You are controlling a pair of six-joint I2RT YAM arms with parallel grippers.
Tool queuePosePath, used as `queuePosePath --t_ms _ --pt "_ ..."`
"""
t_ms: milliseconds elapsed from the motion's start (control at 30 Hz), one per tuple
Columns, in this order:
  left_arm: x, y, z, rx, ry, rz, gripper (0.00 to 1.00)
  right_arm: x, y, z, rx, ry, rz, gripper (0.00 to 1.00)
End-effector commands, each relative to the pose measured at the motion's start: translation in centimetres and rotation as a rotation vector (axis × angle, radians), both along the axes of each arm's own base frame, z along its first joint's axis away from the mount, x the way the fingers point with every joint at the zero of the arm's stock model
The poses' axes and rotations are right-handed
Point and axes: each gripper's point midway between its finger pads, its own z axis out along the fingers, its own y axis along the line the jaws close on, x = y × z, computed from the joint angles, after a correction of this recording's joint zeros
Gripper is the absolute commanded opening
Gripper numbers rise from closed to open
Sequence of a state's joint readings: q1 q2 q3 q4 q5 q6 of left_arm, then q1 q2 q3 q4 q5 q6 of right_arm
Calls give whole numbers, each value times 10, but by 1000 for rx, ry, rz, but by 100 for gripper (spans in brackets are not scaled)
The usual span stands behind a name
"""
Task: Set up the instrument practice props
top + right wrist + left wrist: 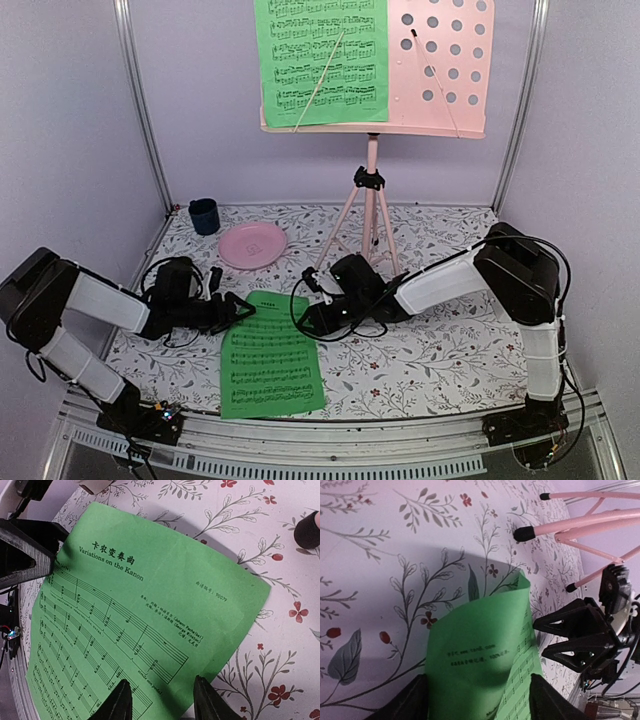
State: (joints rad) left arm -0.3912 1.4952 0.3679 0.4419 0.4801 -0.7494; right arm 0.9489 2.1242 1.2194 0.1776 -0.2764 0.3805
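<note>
The pink music stand stands at the back, and one green page rests on the left half of its perforated desk. A second green sheet-music page lies on the floral cloth at the front. My left gripper is open at the page's top left edge. In the left wrist view the page curls up between the fingers. My right gripper is part shut at the top right corner, its fingers at the page. The metronome is out of view.
A pink plate and a dark blue cup sit at the back left. The stand's rubber-tipped feet rest close behind both grippers. Walls and metal posts close in the sides.
</note>
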Motion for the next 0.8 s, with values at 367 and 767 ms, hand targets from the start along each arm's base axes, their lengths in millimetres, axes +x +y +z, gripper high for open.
queuePosePath --t_ms 367,767 --pt "-19 -16 39 -259 -51 6 98 -20 -25 -59 -148 120 5 44" --pt "-17 -48 53 -252 -82 56 92 -18 -6 -47 -90 133 13 44"
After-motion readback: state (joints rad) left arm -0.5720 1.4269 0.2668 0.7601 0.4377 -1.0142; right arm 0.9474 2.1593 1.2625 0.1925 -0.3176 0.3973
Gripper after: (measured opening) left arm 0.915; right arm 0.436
